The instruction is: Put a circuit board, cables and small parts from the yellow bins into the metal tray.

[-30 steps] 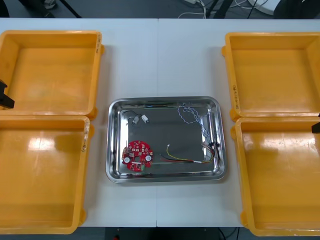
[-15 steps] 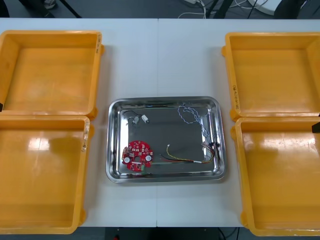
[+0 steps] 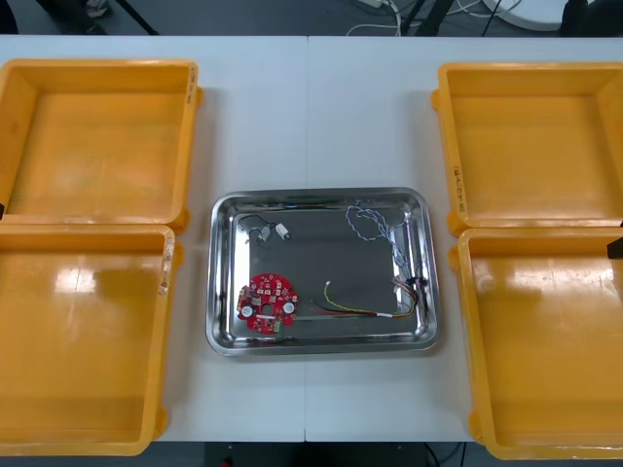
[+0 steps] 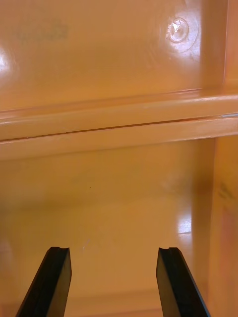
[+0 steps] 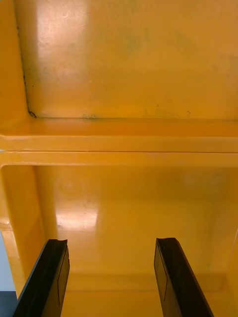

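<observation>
Your light surface point(image 3: 321, 117) carries the metal tray point(image 3: 222, 331) between yellow bins point(image 3: 97, 146) cut off at the edges. It holds the circuit board point(image 3: 269, 302), cables point(image 3: 375, 226) and small metal parts point(image 3: 273, 232). The bin-rim markings are unreadable. From the left wrist, your left gripper point(image 5: 111, 242) is spread wide and empty above two bins' meeting rims. From the right wrist, your right gripper point(image 4: 113, 250) is the same.

Left fingers point(image 5: 49, 277): black, flat, narrowing toward notched tips; right fingers point(image 4: 52, 282) same.
</observation>
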Available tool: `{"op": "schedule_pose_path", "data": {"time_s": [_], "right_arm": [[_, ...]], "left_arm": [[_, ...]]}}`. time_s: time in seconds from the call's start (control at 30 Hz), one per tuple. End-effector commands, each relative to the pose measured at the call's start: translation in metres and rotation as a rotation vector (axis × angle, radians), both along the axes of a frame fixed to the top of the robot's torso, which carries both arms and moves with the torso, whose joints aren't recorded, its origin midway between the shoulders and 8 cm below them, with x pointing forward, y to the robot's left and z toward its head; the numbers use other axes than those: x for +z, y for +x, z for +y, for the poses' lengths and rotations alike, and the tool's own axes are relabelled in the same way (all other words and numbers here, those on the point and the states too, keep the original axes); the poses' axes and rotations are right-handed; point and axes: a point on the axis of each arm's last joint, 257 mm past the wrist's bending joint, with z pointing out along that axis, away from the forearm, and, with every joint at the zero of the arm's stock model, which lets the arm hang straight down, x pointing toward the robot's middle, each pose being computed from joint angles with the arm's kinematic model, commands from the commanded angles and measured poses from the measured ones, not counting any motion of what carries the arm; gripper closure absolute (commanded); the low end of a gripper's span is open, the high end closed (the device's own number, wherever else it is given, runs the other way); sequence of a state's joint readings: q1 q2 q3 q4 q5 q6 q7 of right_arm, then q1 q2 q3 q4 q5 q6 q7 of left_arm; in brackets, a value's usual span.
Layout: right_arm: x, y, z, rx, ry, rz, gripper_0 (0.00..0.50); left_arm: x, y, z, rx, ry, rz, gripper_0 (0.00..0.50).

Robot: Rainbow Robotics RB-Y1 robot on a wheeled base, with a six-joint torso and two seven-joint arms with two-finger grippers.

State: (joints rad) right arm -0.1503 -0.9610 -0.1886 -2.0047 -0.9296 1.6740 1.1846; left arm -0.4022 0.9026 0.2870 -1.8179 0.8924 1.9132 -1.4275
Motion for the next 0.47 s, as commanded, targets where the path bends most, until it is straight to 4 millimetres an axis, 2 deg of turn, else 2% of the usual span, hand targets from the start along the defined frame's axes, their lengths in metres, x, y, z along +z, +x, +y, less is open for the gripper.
{"op": "schedule_pose_path", "data": {"time_s": [0.03,0.47], "right_arm": [[0.0135,0.0015,-0.0033,-0.041,0.009,-0.036,0.000],[0.0135,0.0015,-0.0033,-0.041,0.009,-0.036,0.000]], "left_arm": [[0.0071,-0.0019,0.0033,-0.029,0.027,-0.024,0.000],[0.0071,-0.0019,0.0033,-0.029,0.027,-0.024,0.000]]}}
